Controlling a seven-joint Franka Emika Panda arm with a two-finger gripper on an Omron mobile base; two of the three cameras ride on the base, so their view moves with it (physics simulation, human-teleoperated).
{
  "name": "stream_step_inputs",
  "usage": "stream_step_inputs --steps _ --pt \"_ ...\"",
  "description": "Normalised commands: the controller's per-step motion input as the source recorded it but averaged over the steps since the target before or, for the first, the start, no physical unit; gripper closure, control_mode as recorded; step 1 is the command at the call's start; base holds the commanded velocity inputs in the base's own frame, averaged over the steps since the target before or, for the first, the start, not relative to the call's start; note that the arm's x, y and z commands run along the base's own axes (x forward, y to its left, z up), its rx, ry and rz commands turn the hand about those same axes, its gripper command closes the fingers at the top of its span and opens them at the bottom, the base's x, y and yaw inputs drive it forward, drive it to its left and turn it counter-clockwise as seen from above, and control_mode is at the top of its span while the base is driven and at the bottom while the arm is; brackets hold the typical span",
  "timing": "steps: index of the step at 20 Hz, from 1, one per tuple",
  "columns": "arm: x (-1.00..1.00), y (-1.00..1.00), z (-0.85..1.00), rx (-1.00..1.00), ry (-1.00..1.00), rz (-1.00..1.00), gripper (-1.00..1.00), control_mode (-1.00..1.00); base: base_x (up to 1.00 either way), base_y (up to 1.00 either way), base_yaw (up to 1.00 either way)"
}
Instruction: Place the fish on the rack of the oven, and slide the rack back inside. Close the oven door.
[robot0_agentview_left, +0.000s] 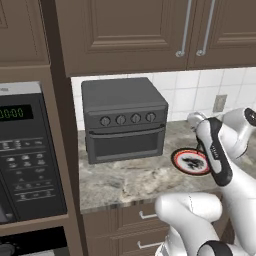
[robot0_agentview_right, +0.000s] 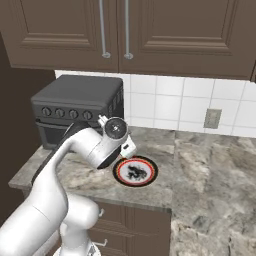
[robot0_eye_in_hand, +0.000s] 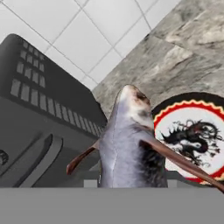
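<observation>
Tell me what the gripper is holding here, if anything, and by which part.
The gripper holds the fish, lifted clear of the red-rimmed plate. The hand view shows its body rising from between the fingers, head pointing away; the exact grip spot, apparently the tail end, is hidden.

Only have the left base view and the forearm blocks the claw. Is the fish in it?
Observer: Yes. The hand view has the fish right up against the camera, with the claw shut on it and the fish off the plate.
Operator: The plate is half covered here. Anything on it?
Observer: No. The right base view shows the whole plate, and there is just its dark dragon print inside the red rim.
Operator: Where is the claw relative to it?
Observer: In the right base view it is above the plate's left rim, on the toaster oven side.
</observation>
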Motion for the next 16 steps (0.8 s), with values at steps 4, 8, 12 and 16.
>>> stream_step_inputs --steps 4,8,12,16 --pt "-0.58 0.44 0.94 -0.26 0.0 0.34 1.0 -1.0 0.0 0.0 0.0" --pt "-0.69 0.44 0.54 -0.33 0.0 0.3 1.0 -1.0 0.0 0.0 0.0" --pt "-0.46 0.69 0.02 -0.35 0.0 0.19 1.0 -1.0 0.0 0.0 0.0" --pt "-0.19 0.55 0.0 -0.28 0.0 0.13 1.0 -1.0 0.0 0.0 0.0"
